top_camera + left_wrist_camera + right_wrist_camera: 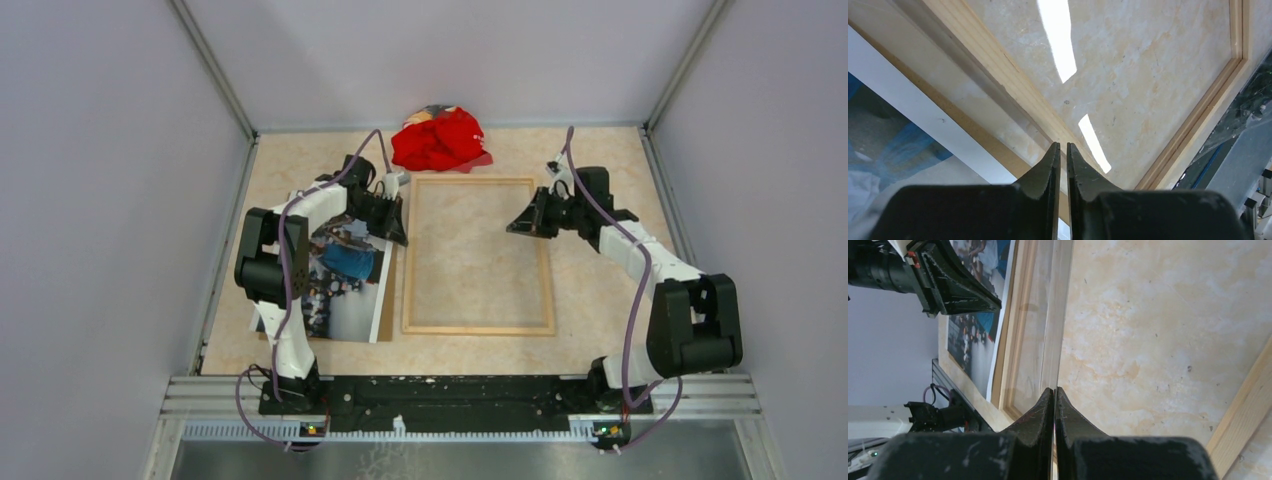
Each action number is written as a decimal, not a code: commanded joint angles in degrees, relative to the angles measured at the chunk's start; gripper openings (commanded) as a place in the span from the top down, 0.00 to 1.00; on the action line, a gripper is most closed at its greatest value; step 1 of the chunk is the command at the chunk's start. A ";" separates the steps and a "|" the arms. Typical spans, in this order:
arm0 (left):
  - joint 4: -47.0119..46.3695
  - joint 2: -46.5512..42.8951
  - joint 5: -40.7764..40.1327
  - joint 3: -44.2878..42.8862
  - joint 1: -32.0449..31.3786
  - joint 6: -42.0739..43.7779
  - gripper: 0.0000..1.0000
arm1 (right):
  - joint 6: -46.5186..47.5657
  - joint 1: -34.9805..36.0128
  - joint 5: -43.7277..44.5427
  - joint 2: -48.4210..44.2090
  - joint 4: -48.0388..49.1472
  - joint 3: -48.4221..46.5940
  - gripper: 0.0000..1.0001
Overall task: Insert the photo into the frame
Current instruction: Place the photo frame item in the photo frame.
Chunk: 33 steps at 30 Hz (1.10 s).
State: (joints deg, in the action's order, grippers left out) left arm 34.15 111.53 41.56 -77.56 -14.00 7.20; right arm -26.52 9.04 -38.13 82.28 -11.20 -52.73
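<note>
The photo (345,275), a colour print with a white border, lies face up on a brown backing board (388,300) left of the frame (478,329). The thin light-wood frame lies flat in the middle of the table with bare tabletop inside it. My left gripper (397,236) hovers at the middle of the frame's left side, its jaws (1063,145) a narrow slit apart. My right gripper (513,228) hangs over the frame's far right part. It (1054,389) looks shut on the edge of a clear sheet (1040,340), which runs edge-on towards the left gripper.
A crumpled red cloth (438,140) lies beyond the frame's far edge. Grey walls close the table in on three sides. A metal rail (460,385) with both arm bases runs along the near edge. The left arm's links hang over the photo's far part.
</note>
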 commanded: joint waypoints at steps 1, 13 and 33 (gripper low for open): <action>1.01 -1.09 -0.84 -1.41 0.11 1.32 0.85 | 1.10 -0.59 1.05 -0.06 2.93 0.86 1.00; 0.64 -0.43 -1.04 -1.23 0.11 0.88 0.88 | -0.44 -2.95 2.36 -0.27 5.81 3.77 1.00; -1.46 3.08 -0.12 1.53 -0.48 0.70 0.93 | -5.20 -3.36 -3.15 -2.35 19.84 9.85 1.00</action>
State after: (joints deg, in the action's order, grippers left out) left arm 34.17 113.23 40.07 -76.97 -14.02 7.57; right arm -30.22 6.15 -37.34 82.91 -0.27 -44.21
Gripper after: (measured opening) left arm 0.078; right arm 0.005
